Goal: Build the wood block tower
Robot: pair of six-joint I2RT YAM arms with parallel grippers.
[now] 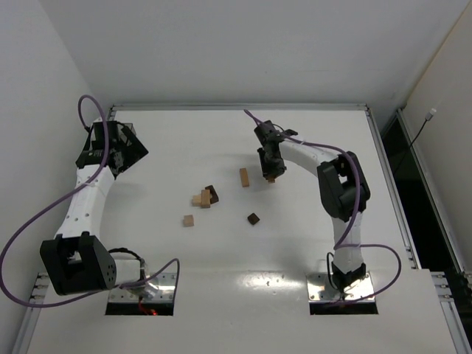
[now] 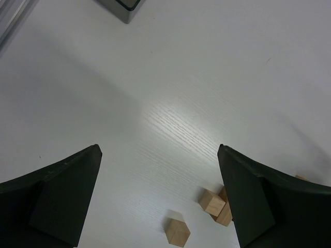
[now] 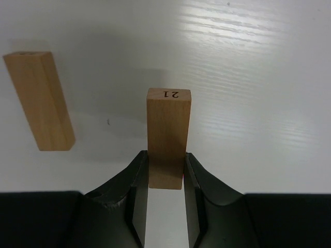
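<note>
My right gripper is shut on a light tan wooden bar marked "21", held just above the table at centre right. A second tan bar lies on the table just left of it, also in the right wrist view. A small cluster of tan and dark blocks sits mid-table, with a loose tan cube and a dark cube nearer me. My left gripper is open and empty at the far left; its view shows the tan cube and the cluster.
The table's metal rim runs along the back. A grey bin corner shows at the top of the left wrist view. The white wall stands close on the left.
</note>
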